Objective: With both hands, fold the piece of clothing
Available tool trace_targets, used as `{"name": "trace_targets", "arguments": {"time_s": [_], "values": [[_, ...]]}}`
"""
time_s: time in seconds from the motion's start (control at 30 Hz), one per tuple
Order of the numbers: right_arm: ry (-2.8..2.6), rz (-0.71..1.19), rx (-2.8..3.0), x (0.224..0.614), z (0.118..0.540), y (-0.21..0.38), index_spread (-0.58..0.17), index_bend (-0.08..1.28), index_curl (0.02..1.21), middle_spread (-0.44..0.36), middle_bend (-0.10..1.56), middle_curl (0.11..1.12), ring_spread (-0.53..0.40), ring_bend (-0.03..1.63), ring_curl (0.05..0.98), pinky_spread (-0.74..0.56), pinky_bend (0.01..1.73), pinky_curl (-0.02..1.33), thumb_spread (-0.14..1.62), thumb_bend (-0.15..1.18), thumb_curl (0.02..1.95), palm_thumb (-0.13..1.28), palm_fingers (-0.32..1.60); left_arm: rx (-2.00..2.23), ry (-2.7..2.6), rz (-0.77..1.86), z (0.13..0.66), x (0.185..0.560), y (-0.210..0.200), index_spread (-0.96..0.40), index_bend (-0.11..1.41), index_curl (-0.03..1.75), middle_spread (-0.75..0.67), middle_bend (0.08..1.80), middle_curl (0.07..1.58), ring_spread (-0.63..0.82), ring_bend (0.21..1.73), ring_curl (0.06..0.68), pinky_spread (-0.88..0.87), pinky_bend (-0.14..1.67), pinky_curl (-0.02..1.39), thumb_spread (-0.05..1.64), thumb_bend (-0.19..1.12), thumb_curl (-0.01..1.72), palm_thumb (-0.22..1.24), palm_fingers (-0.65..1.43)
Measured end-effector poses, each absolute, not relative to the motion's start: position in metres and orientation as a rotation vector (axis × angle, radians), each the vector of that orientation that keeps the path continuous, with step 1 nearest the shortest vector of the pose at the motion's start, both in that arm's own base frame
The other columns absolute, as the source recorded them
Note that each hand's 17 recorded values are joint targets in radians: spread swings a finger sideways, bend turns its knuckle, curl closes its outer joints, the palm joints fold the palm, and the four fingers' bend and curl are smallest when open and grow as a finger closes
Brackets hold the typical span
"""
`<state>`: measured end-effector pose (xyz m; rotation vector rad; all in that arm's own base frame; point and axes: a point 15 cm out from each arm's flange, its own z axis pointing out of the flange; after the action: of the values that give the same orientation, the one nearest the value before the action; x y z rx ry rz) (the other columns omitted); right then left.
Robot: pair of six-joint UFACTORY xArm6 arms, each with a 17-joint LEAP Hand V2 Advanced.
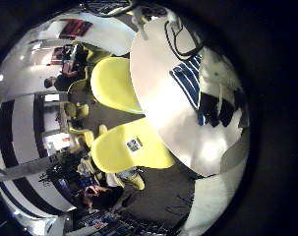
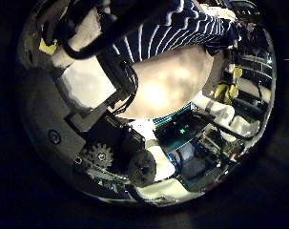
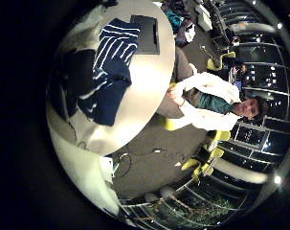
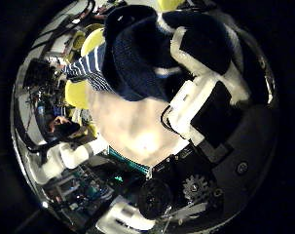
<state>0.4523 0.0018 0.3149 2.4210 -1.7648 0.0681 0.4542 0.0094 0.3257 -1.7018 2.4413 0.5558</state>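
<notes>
The striped piece of clothing (image 3: 104, 67) lies spread on the round table (image 3: 149, 91), part striped and part plain dark. In the right thumb side palm view a bunched fold of it (image 4: 142, 54) fills the space by the palm, and my right hand's fingers (image 4: 201, 63) curl round it. In the left thumb side palm view the striped cloth (image 2: 177, 27) stretches away from my left hand's fingers (image 2: 87, 43), which curl at its near end. In the left little finger side palm view the clothing (image 1: 196, 87) lies in from the table's edge.
A flat dark thing (image 3: 145, 32) lies on the table just beyond the clothing. Two chairs (image 1: 114, 84) stand at the table's (image 1: 168, 108) side. More chairs (image 3: 173, 123) stand around it on the floor.
</notes>
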Motion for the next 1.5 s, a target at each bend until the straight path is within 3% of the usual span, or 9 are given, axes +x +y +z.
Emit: {"name": "trace_targets", "arguments": {"time_s": [0.37, 0.4, 0.43, 0.63, 0.77, 0.87, 1.0, 1.23, 1.5], "values": [[-1.745, -0.065, 2.328, 0.556, 0.213, -0.004, -0.329, 0.94, 0.95, -0.166, 1.20, 0.87, -0.255, 1.31, 0.779, -0.31, 1.02, 1.04, 1.36, -0.01, 0.48, 0.89, 0.94, -1.784, 2.431, 0.690, 0.240, 0.537, 0.001, -0.59, 0.18, 1.53, -0.68, 0.79, 1.10, -0.48, 1.28, 0.516, -0.69, 0.95, 0.70, 1.11, -0.01, 0.59, 0.72, 1.05], [-1.763, -0.064, 2.314, 0.559, 0.206, -0.006, -0.335, 1.07, 0.98, -0.202, 0.69, 0.77, -0.258, 1.44, 0.810, -0.31, 1.13, 1.06, 1.36, -0.01, 0.48, 0.89, 0.60, -1.791, 2.420, 0.683, 0.237, 0.540, 0.002, -0.59, 0.18, 1.53, -0.68, 0.79, 1.10, -0.48, 1.27, 0.515, -0.69, 0.95, 0.70, 1.11, -0.01, 0.59, 0.72, 1.05], [-1.786, -0.041, 2.314, 0.565, 0.205, -0.007, -0.329, 0.96, 0.96, -0.183, 1.16, 0.87, -0.255, 1.34, 0.783, -0.32, 1.04, 1.04, 1.36, -0.01, 0.47, 0.88, 0.93, -1.792, 2.412, 0.668, 0.232, 0.546, 0.005, -0.59, 0.18, 1.53, -0.68, 0.79, 1.10, -0.48, 1.27, 0.515, -0.69, 0.95, 0.70, 1.11, -0.01, 0.59, 0.72, 1.05], [-1.889, 0.069, 2.315, 0.598, 0.184, -0.008, -0.343, 0.86, 0.94, -0.194, 1.19, 0.86, -0.260, 1.31, 0.771, -0.35, 0.98, 1.02, 1.35, -0.02, 0.44, 0.84, 0.89, -1.861, 2.369, 0.682, 0.202, 0.554, 0.025, -0.57, 0.18, 1.54, -0.68, 0.79, 1.10, -0.48, 1.27, 0.519, -0.70, 0.93, 0.71, 1.10, -0.02, 0.59, 0.71, 1.03], [-1.942, 0.135, 2.328, 0.614, 0.186, -0.014, -0.368, 0.44, 0.83, -0.242, 1.09, 0.80, -0.277, 1.34, 0.745, -0.43, 0.92, 0.96, 1.35, -0.03, 0.41, 0.77, 0.51, -1.891, 2.337, 0.647, 0.197, 0.562, 0.039, -0.56, 0.19, 1.51, -0.68, 0.79, 1.09, -0.49, 1.22, 0.514, -0.70, 0.87, 0.71, 1.09, -0.04, 0.56, 0.64, 0.91], [-1.965, 0.132, 2.317, 0.614, 0.187, -0.017, -0.385, 0.34, 0.77, -0.270, 0.95, 0.75, -0.279, 1.31, 0.723, -0.40, 0.87, 0.94, 1.35, -0.02, 0.39, 0.73, 0.27, -1.925, 2.318, 0.627, 0.199, 0.562, 0.050, -0.56, 0.19, 1.46, -0.67, 0.74, 1.07, -0.50, 1.17, 0.508, -0.69, 0.83, 0.72, 1.09, -0.04, 0.53, 0.57, 0.74], [-1.990, 0.167, 2.329, 0.620, 0.198, -0.018, -0.402, 0.28, 0.64, -0.215, 0.66, 0.61, -0.202, 1.08, 0.616, -0.15, 0.77, 0.89, 1.33, -0.03, 0.37, 0.65, 0.00, -1.990, 2.302, 0.551, 0.212, 0.561, 0.054, -0.51, 0.11, 1.34, -0.57, 0.47, 1.00, -0.48, 1.20, 0.522, -0.66, 0.86, 0.76, 1.11, -0.06, 0.46, 0.42, 0.38], [-2.114, 0.250, 2.323, 0.621, 0.260, -0.038, -0.393, 0.22, 0.53, -0.140, 0.50, 0.50, -0.055, 0.90, 0.499, 0.21, 0.67, 0.77, 1.32, -0.03, 0.34, 0.53, 0.06, -2.050, 2.245, 0.342, 0.265, 0.567, 0.057, -0.34, 0.13, 1.08, -0.25, 0.24, 0.86, -0.27, 1.07, 0.486, -0.48, 0.81, 0.78, 1.15, -0.03, 0.39, 0.31, 0.02], [-2.194, 0.231, 2.265, 0.570, 0.346, -0.065, -0.357, 0.17, 0.46, -0.199, 0.49, 0.47, -0.080, 0.95, 0.473, 0.30, 0.61, 0.70, 1.28, -0.03, 0.30, 0.42, 0.26, -2.013, 2.305, 0.283, 0.333, 0.512, 0.042, -0.13, 0.16, 0.83, 0.05, 0.20, 0.69, 0.02, 0.87, 0.379, -0.08, 0.54, 0.68, 1.16, -0.02, 0.34, 0.26, 0.00]]}}
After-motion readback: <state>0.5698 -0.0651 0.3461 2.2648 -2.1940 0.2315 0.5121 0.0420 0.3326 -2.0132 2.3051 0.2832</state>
